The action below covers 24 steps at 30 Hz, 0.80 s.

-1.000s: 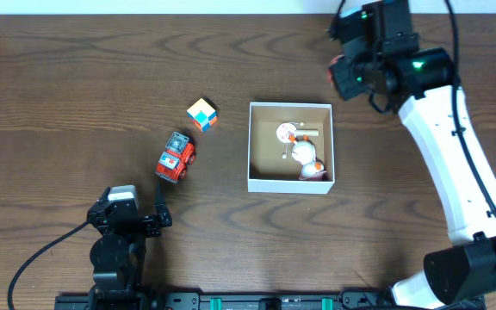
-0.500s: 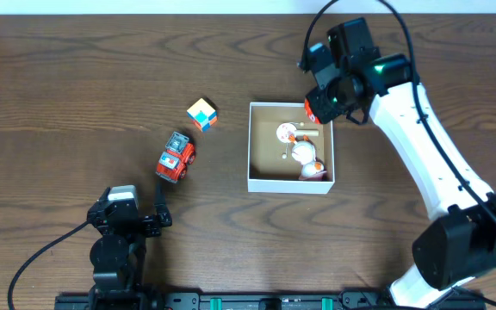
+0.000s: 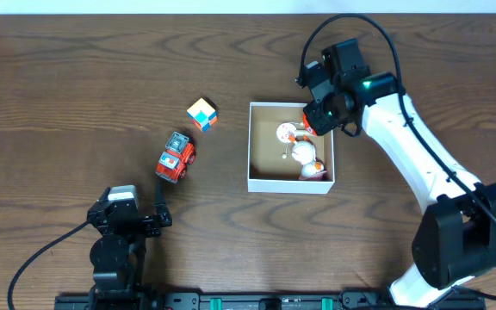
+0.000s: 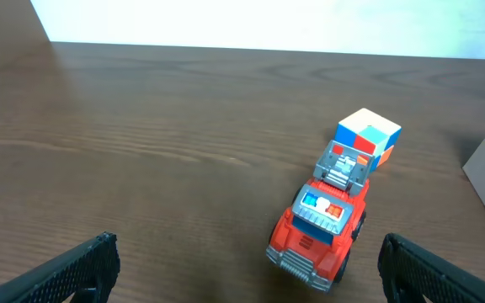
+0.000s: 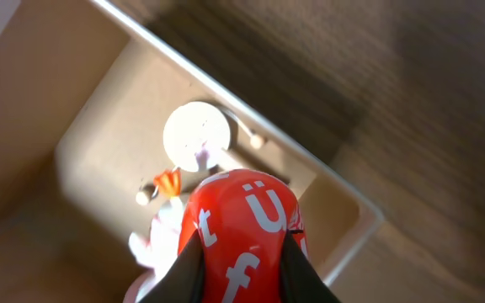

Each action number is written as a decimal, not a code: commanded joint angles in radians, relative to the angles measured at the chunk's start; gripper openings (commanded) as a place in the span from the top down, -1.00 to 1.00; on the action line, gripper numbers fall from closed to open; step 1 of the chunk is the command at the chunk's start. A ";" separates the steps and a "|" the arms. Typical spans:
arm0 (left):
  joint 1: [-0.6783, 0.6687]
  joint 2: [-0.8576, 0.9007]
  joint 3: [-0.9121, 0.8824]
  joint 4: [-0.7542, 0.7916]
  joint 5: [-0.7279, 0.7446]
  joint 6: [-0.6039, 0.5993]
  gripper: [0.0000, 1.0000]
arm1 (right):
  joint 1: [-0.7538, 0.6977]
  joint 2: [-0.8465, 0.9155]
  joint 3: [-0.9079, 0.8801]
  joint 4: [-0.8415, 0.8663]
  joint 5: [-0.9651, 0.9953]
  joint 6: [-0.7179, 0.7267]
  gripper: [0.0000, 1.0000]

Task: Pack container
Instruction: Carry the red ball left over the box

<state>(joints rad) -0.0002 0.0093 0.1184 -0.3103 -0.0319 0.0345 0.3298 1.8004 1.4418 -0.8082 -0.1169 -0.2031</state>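
The right hand [image 3: 314, 118], gripping a red rounded toy with white letters [image 5: 242, 215], has swung in from above the bare wooden desk [image 3: 76, 69] off the far right corner of the shallow square box with thin white walls and a tan cardboard floor [image 3: 287, 184]. It now hangs over that corner, inside the rim, above the white and orange figures [image 3: 304, 155]. Its white arm [image 3: 412, 146] has reached further across.
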 commanded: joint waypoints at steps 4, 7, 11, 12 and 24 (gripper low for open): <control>0.006 -0.005 -0.018 -0.021 0.006 0.014 -0.96 | 0.004 0.003 -0.039 0.042 -0.011 -0.011 0.32; 0.005 -0.005 -0.018 -0.021 0.006 0.014 -0.96 | 0.004 0.003 -0.039 0.042 -0.011 -0.011 0.28; 0.006 -0.005 -0.018 -0.021 0.006 0.014 -0.96 | 0.005 0.003 -0.039 0.042 -0.011 -0.011 0.13; 0.006 -0.005 -0.018 -0.021 0.006 0.014 -0.96 | 0.005 0.003 -0.039 0.042 -0.011 -0.011 0.10; 0.006 -0.005 -0.018 -0.021 0.006 0.014 -0.96 | 0.005 0.003 -0.039 0.034 -0.011 -0.011 -0.21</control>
<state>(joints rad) -0.0002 0.0093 0.1184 -0.3103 -0.0322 0.0345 0.3298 1.8004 1.4067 -0.7712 -0.1196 -0.2123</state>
